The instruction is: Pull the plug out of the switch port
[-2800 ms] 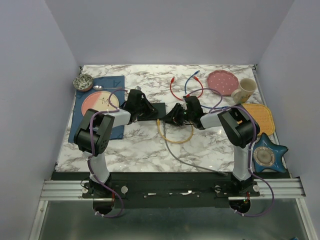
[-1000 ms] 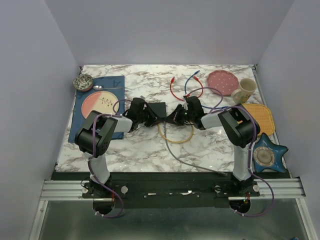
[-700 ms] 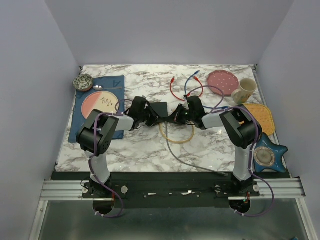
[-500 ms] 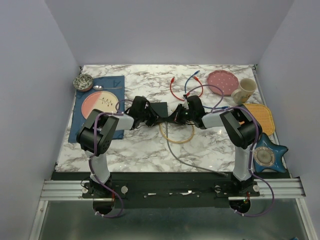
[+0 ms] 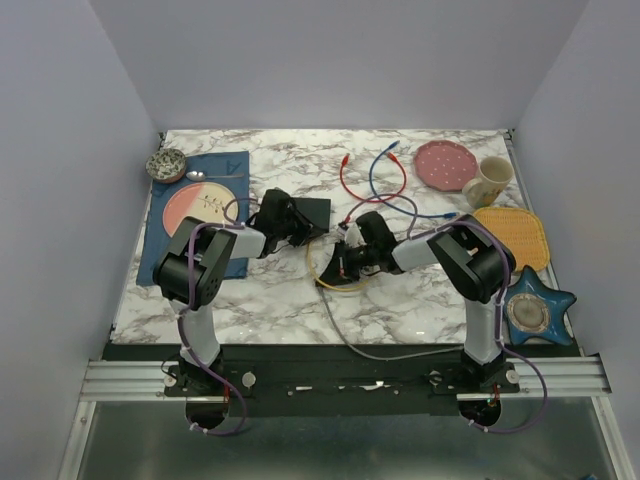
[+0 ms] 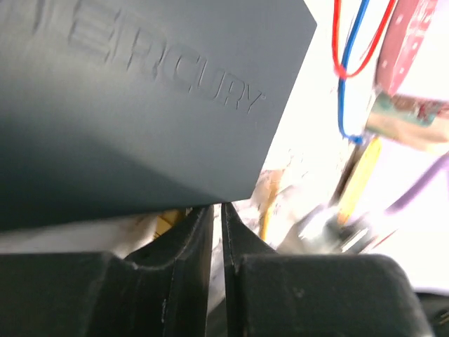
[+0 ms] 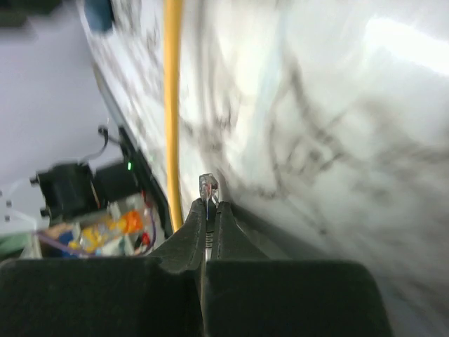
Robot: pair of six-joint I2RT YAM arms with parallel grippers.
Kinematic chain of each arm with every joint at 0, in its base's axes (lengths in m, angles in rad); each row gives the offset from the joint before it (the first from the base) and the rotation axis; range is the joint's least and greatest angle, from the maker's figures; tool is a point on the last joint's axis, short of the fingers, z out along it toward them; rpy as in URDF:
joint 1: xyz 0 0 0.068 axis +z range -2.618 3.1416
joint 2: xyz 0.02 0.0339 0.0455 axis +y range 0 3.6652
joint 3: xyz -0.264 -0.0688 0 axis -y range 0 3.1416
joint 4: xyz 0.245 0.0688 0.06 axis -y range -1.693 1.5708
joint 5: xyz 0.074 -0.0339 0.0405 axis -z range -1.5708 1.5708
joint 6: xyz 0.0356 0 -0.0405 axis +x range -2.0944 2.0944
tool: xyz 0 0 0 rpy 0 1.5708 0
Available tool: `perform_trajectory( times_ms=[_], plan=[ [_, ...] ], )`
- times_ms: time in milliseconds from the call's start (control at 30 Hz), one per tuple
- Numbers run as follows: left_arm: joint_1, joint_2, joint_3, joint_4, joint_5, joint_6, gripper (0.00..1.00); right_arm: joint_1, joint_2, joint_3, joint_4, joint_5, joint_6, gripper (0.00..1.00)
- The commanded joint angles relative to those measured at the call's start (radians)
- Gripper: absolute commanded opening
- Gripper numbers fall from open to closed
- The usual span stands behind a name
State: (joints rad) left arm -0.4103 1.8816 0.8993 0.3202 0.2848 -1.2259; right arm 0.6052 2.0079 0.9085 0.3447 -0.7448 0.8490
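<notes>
Even bright overhead view, blurred overexposed wrist views, soft shadows

Plug [image 7: 208,184] in right pincer [image 7: 208,203], before and right of switch [image 5: 312,212]

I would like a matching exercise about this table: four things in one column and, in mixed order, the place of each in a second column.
Things:
1 switch
2 plug
3 blue star-shaped dish
4 mug

Places:
A in the right end effector
B near right corner of the table
C beside the pink dotted plate
D mid-table, by the left end effector

Pairs: 1-D, 2-A, 3-B, 4-C.
</notes>
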Motion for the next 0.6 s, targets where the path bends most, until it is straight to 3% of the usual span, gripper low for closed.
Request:
perform_trajectory(
  times_ms=[0,133,167,300,400,567],
  plan=[
    [0.021,0.010,0.018,0.063,-0.067,-0.023,0.22,0.010,-0.009,-0.043,-0.130,-0.099,-0.010,0.01],
    [0.025,-0.016,0.001,0.109,-0.052,-0.018,0.22,0.010,-0.122,-0.063,-0.160,0.008,-0.051,0.01],
    [0.030,-0.038,-0.013,0.124,-0.039,-0.018,0.22,0.010,-0.150,-0.056,-0.197,0.104,-0.089,0.01],
    [0.036,-0.107,-0.037,0.166,0.008,-0.001,0.24,0.010,-0.254,0.038,-0.485,0.392,-0.206,0.01],
    [0.036,-0.173,-0.062,0.163,0.011,0.019,0.27,0.010,-0.281,0.104,-0.590,0.533,-0.254,0.02],
    [0.038,-0.251,-0.100,0.135,-0.007,0.051,0.28,0.011,-0.319,0.118,-0.595,0.671,-0.264,0.01]
  ],
)
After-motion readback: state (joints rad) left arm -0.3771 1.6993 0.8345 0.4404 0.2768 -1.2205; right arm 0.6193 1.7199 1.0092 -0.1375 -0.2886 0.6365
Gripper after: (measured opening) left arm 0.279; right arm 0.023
